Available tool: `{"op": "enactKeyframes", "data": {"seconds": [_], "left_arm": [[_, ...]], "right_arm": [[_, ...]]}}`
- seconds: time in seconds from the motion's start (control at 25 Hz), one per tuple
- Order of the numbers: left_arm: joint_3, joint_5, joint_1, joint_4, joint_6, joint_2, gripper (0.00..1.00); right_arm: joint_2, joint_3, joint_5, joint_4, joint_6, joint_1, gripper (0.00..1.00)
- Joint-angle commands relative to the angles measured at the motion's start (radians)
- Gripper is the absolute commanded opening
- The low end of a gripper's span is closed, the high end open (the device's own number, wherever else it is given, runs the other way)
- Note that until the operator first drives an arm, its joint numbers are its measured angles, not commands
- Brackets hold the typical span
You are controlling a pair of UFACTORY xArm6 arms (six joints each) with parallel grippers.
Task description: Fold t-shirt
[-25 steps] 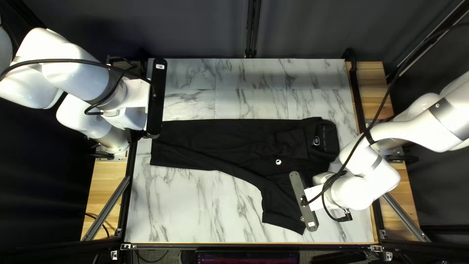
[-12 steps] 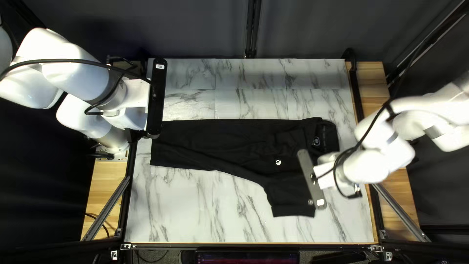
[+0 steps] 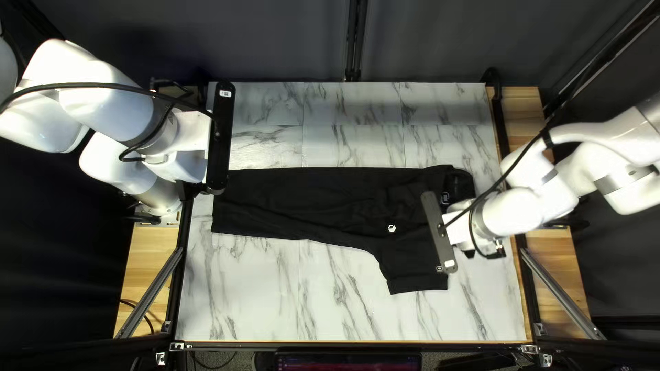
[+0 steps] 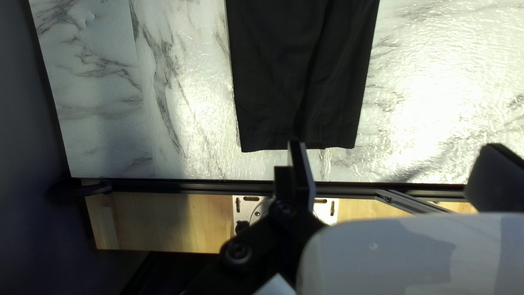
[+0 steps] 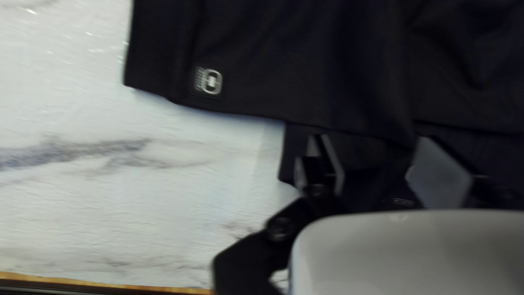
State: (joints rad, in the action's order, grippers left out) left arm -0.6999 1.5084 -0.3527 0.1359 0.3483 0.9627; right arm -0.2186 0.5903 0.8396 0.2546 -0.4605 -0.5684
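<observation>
The black shirt [image 3: 309,206] lies lengthwise across the table, with a short section turned toward the near edge. Above its narrow end is my left gripper [image 3: 220,137], fingertips hidden in the top left view. The left wrist view shows that gripper [image 4: 396,175] open, nothing between its fingers, and the shirt's straight hem [image 4: 297,145] just ahead. Over the near section, beside the collar end, is my right gripper [image 3: 438,233]. In the right wrist view, the gripper [image 5: 382,169] has its fingers apart over dark layers of the shirt [image 5: 349,82], whose edge carries a pale logo.
Marble-patterned table [image 3: 275,295] surface shows along the near and far sides of the shirt. A black rail [image 4: 164,186] and a wooden strip [image 4: 158,218] border the table by my left arm's base. A dark curtain [image 3: 275,41] hangs behind the far edge.
My right gripper has moved toward the far edge and slightly right. The near section of the shirt has moved the same way, shortening its reach toward the near edge. My left arm stays still.
</observation>
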Motion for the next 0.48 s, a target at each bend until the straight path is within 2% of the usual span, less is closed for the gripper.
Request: {"op": "enactKeyframes", "data": {"seconds": [0.04, 0.32, 0.48], "left_arm": [[0.000, 0.000, 0.000, 0.000, 0.000, 0.000, 1.00], [0.000, 0.000, 0.000, 0.000, 0.000, 0.000, 1.00], [0.000, 0.000, 0.000, 0.000, 0.000, 0.000, 1.00]], "right_arm": [[0.135, 0.154, 0.067, 0.028, -0.008, -0.032, 1.00], [0.280, 0.259, 0.028, 0.026, -0.021, -0.079, 1.00], [0.425, 0.434, 0.082, 0.036, -0.097, -0.108, 1.00]]}}
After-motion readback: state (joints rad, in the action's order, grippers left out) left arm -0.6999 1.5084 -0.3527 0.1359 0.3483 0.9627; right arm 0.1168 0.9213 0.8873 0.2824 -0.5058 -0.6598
